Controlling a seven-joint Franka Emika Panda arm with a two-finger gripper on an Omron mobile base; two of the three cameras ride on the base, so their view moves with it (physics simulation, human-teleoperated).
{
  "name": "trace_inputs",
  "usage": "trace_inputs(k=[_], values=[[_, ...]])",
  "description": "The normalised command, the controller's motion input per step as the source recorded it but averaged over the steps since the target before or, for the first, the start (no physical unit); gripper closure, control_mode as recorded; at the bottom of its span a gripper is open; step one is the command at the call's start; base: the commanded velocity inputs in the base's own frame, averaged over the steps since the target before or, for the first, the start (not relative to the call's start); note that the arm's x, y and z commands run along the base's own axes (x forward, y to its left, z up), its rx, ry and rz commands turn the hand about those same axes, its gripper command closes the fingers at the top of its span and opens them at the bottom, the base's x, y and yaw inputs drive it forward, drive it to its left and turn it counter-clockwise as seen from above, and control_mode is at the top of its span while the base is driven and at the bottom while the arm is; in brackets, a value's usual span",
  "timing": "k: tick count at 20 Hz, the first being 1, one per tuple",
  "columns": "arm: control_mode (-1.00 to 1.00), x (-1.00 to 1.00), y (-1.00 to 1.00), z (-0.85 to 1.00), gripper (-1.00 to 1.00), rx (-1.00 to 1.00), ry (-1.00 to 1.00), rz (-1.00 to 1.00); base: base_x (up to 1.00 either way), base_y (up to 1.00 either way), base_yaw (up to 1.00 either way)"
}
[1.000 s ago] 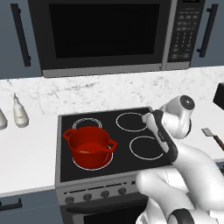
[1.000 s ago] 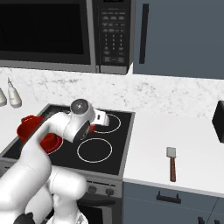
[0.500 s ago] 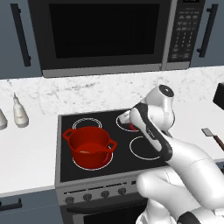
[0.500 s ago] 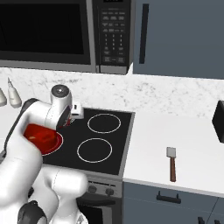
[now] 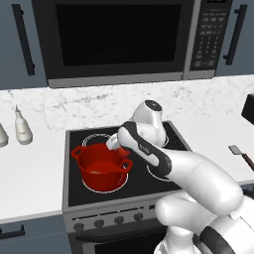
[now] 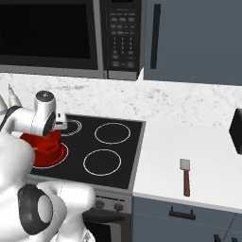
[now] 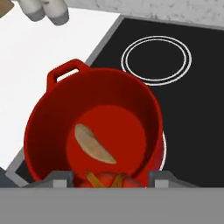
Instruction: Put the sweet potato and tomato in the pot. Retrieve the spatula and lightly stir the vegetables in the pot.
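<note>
The glossy red pot stands on the stove's front left burner, also seen as the pot half behind my arm. A tan sweet potato lies on its floor. My gripper hangs just over the pot's far right rim. In the hand view the gripper is shut on the red tomato, held above the pot's inside. The spatula lies on the white counter right of the stove, its grey blade pointing away; it is also the spatula at the right edge.
Two pale bottles stand on the counter left of the stove. A microwave hangs above. A dark box sits at the far right of the counter. The other burners are bare.
My arm has swung left across the stove, from the right burners to above the pot, carrying the tomato with it. Pot and spatula have stayed put.
</note>
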Motion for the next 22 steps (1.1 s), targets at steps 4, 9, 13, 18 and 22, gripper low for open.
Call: trace_inputs(k=[4,9,13,18,22], values=[[-1.0,0.43,0.82,-0.87,1.0,-0.03,0.09,0.0,0.0,0.0,0.0],[-1.0,0.55,0.48,-0.49,1.0,-0.02,0.01,0.0,0.0,0.0,0.0],[-1.0,0.71,0.13,-0.43,-1.0,-0.01,0.0,0.0,0.0,0.0,0.0],[-1.0,0.33,0.04,-0.04,-1.0,0.0,-0.01,0.0,0.0,0.0,0.0],[-1.0,-0.73,0.27,0.05,-1.0,0.0,-0.01,0.0,0.0,0.0,0.0]])
